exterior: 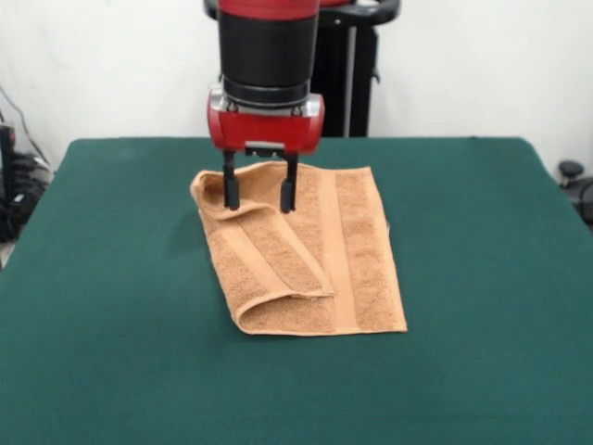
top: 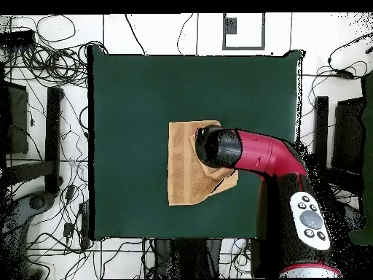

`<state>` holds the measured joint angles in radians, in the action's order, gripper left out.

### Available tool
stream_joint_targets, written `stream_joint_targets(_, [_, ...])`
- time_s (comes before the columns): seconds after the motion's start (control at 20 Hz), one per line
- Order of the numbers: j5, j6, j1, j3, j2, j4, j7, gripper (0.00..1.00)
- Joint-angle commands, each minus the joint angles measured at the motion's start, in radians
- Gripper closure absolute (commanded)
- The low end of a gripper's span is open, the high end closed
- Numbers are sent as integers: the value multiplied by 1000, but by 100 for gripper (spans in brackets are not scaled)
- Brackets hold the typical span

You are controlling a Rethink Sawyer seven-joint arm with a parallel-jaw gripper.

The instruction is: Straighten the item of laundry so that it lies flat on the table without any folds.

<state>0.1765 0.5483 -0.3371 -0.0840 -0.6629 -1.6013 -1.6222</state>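
While the orange-tan terry towel [exterior: 310, 255] lies partly folded mid-tabletop [exterior: 482, 278], the gripper [exterior: 258, 197] is set at its far edge, fingers [exterior: 231, 190] spread; soft, limp cloth is judged best pinched at the folded flap's corner

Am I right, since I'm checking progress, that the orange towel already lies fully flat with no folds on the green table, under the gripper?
Not quite. The towel is on the green table under the gripper, but it is not flat: the front view shows its left part folded over diagonally on top of the rest, with a rolled edge at the near left. The rest stands.
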Motion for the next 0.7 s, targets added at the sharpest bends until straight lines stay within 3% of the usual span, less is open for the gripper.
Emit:
stream_joint_targets(0.05, [-23, 81, 37, 1, 90, 6, -157, 0])
stream_joint_targets(0.7, [-16, 87, 3, -20, 74, -25, -88, 0])
